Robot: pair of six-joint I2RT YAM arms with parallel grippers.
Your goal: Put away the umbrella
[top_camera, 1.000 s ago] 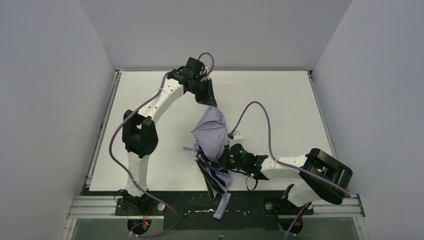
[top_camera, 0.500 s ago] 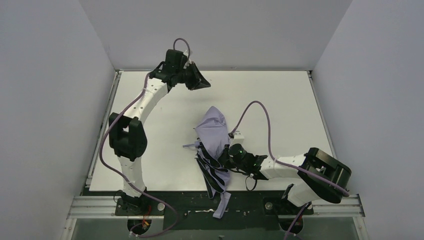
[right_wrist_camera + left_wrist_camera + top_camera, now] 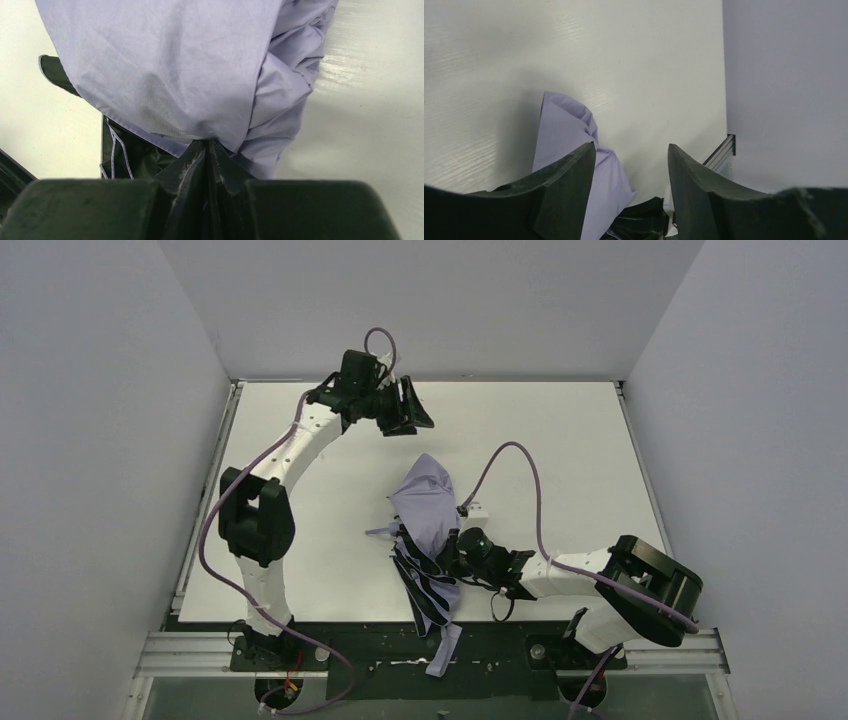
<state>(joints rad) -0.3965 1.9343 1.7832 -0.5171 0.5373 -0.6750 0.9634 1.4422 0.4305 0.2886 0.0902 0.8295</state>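
Pale lavender fabric of the umbrella point(image 3: 170, 60) fills the upper part of the frame, creased and bunched into folds toward the upper right. At lower centre the right gripper point(image 3: 206, 148) has its two dark fingers pressed together, their tips pinching the hem of the fabric. Just left of them the black lining point(image 3: 137, 150) shows under the hem, crossed by thin lavender threads. A dark pointed flap sticks out at the left edge. The white table point(image 3: 370, 125) shows on both sides
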